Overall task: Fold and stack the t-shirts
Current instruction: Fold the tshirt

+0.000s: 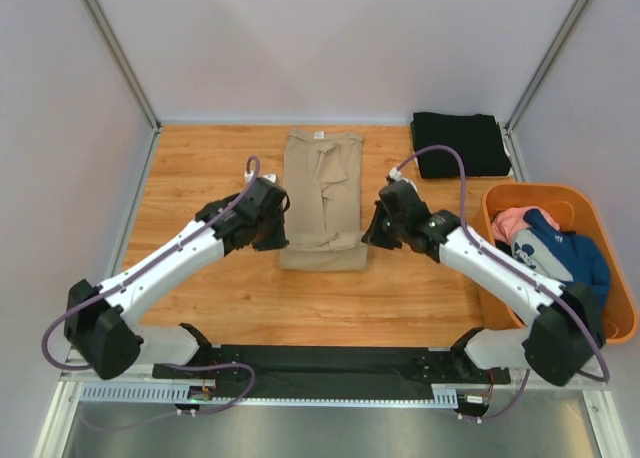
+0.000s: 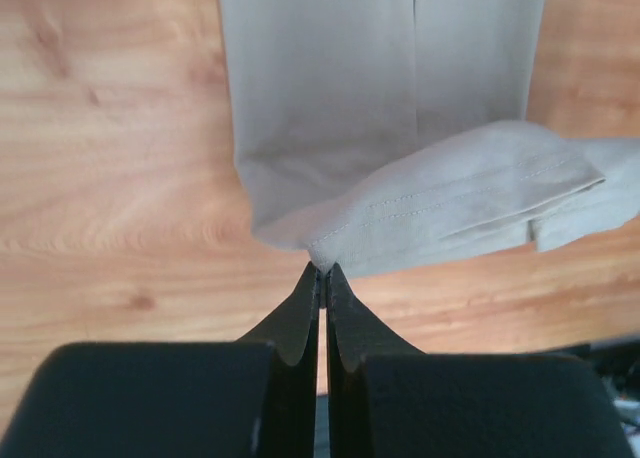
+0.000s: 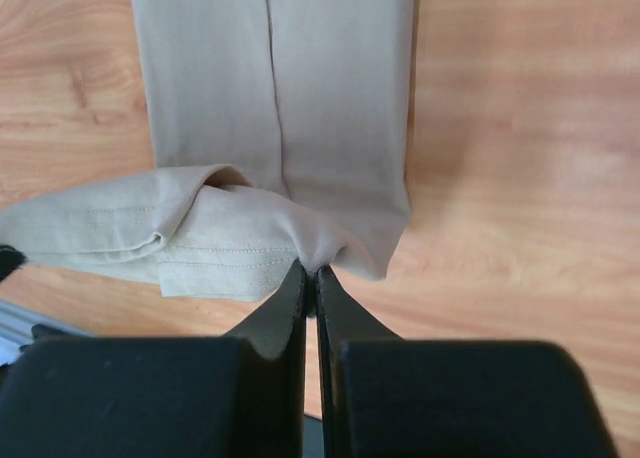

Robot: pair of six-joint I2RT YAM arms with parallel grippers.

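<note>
The tan t-shirt (image 1: 322, 193) lies in a long narrow fold at the table's middle, collar at the far end. My left gripper (image 1: 283, 234) is shut on its near left hem corner (image 2: 325, 253), lifted off the wood. My right gripper (image 1: 368, 234) is shut on its near right hem corner (image 3: 315, 253). The raised hem bends back over the shirt's lower part. A folded black t-shirt (image 1: 460, 143) lies at the far right. A pink t-shirt (image 1: 508, 221) and a blue cartoon-print t-shirt (image 1: 555, 253) lie in the orange tub.
The orange tub (image 1: 615, 268) stands at the right table edge, beside my right arm. White walls and metal posts close in the far and side edges. A black strip runs along the near edge between the arm bases.
</note>
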